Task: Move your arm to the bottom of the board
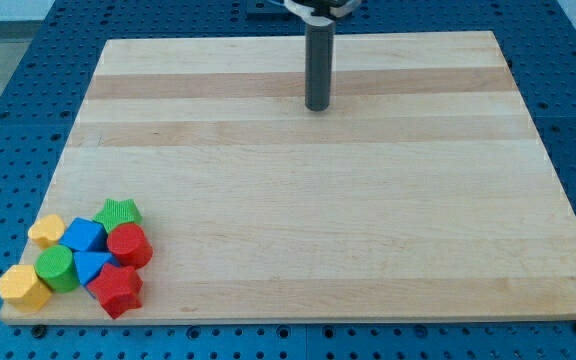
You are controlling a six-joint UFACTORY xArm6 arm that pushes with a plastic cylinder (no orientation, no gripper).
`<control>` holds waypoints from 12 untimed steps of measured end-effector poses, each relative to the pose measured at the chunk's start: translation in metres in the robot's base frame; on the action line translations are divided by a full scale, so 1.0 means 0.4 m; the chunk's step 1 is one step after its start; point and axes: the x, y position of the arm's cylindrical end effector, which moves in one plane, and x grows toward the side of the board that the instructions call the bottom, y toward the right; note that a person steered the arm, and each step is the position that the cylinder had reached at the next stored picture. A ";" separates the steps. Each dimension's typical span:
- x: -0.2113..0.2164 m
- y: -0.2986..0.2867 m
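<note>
Near blocks: a red star (117,289) and a yellow block (24,286) lie nearest, at the near left corner of the board (368,250).
Cluster: behind them sit a green cylinder (57,269), a blue block (92,265), a red cylinder (128,245), a blue cube (84,236), a yellow heart (47,230) and a green star (118,212), all packed close together.
My tip: (316,107) it rests at the far side, a little right of centre, well apart from every block.
Rod: it stands upright, long axis vertical, the end pointing down at the wood.
Hand: there is none, only the bare rod, holding nothing.
Progress: I judge the move hardly begun; roughly two thirds of the depth of the board remains to cross toward the near edge.
Path: straight toward the near edge looks free of blocks.
</note>
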 end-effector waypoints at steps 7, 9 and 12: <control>0.221 -0.791; 0.213 -0.748; 0.298 -0.241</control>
